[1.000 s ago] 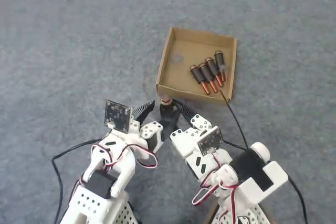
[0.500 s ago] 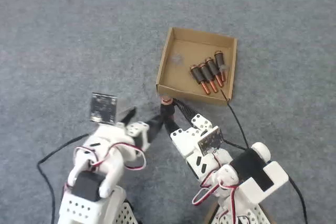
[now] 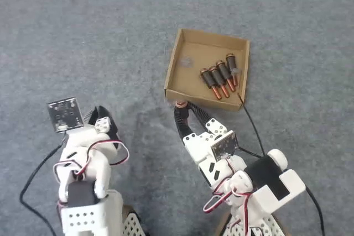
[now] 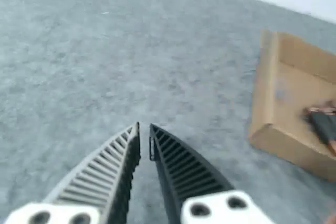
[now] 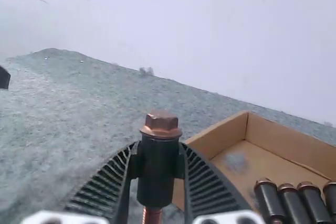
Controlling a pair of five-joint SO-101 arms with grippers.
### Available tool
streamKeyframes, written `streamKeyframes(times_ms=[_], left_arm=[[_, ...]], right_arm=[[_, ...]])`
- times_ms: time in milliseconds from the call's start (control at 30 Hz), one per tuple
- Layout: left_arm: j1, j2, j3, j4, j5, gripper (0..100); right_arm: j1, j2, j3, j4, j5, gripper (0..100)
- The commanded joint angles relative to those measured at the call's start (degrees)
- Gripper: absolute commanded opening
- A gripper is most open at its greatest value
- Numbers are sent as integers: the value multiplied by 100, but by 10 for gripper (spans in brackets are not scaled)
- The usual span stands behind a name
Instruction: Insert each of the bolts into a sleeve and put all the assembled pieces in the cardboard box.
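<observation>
My right gripper (image 3: pixel 181 116) (image 5: pixel 157 169) is shut on a black sleeve with a copper bolt through it (image 5: pixel 157 166), held upright just in front of the cardboard box's (image 3: pixel 178 59) near wall. The bolt's hex head (image 3: pixel 180 104) points up. Several assembled pieces (image 3: pixel 219 75) lie side by side in the box's right half; their ends (image 5: pixel 294 198) appear in the right wrist view. My left gripper (image 3: pixel 101 115) (image 4: pixel 144 135) sits well to the left over bare carpet, its fingers (image 4: pixel 118 166) nearly touching with nothing between them. The box (image 4: pixel 273 103) is off to its side.
Grey carpet (image 3: pixel 99 48) covers the table, with wide free room left of and behind the box. A black cable (image 3: pixel 249 122) runs from the box's near right corner back to the right arm. A pale wall (image 5: pixel 210 30) lies beyond the carpet's far edge.
The left arm drew back from the bolt-and-sleeve piece to the left, its fingers closing. The right gripper kept the piece and edged slightly toward the box.
</observation>
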Motion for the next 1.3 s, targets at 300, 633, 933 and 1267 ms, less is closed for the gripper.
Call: streamKeyframes(times_ms=[300, 633, 933, 1267], left_arm=[[-580, -62, 593, 730, -1767, 19], [-607, -18, 593, 791, -1978, 19], [-607, -18, 593, 800, -1978, 19], [-580, -18, 593, 800, -1978, 19]], right_arm=[[716, -233, 255, -295, 703, 6], [787, -242, 255, -303, 756, 6], [1305, -585, 237, -224, 747, 6], [1534, -2659, 167, 2607, 738, 6]])
